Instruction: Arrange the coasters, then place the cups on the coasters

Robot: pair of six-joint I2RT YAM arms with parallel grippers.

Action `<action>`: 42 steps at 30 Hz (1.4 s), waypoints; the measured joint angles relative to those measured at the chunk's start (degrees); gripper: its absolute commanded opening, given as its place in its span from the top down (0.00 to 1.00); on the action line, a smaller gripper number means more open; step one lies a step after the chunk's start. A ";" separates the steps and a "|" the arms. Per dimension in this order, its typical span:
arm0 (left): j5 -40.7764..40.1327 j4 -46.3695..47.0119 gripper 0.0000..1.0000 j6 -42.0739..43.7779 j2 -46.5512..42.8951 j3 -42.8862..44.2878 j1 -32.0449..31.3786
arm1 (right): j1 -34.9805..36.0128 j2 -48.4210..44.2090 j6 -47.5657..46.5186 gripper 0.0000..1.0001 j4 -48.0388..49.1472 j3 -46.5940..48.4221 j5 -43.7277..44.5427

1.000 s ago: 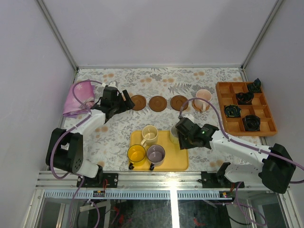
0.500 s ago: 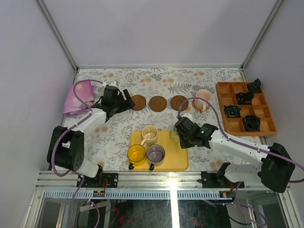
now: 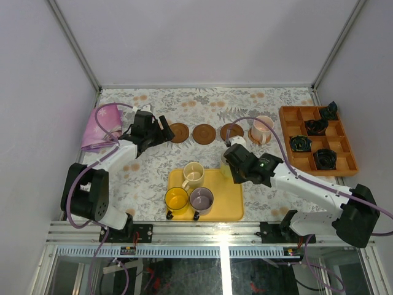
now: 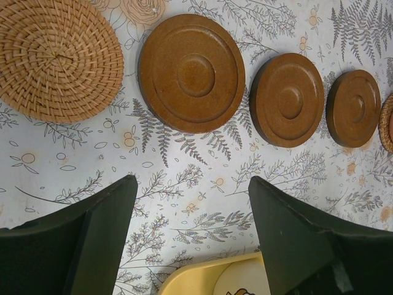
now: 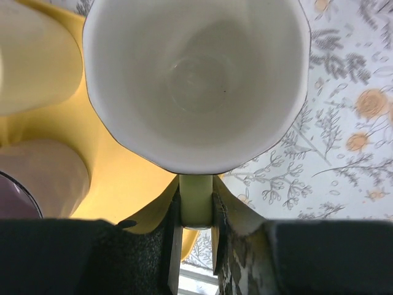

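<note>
From above, three bare coasters (image 3: 203, 134) are lying in a row and the pink cup (image 3: 263, 127) is sitting on a fourth. Three cups (image 3: 193, 174) are waiting on the yellow tray (image 3: 235, 206), so one cup looks placed and four are remaining. The left wrist view is adding a woven coaster (image 4: 58, 58), which the arm is mostly covering from above, and the left gripper (image 4: 191, 212) is hanging spread and empty beside the row. The right wrist view is showing the right gripper (image 5: 196, 206) pinching the pale cup (image 5: 196, 80) by its handle (image 5: 196, 196) over the tray's edge.
</note>
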 measured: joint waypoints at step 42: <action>-0.90 -0.24 0.26 0.02 4.70 6.58 0.00 | -21.68 22.82 -16.90 1.00 29.05 11.15 5.79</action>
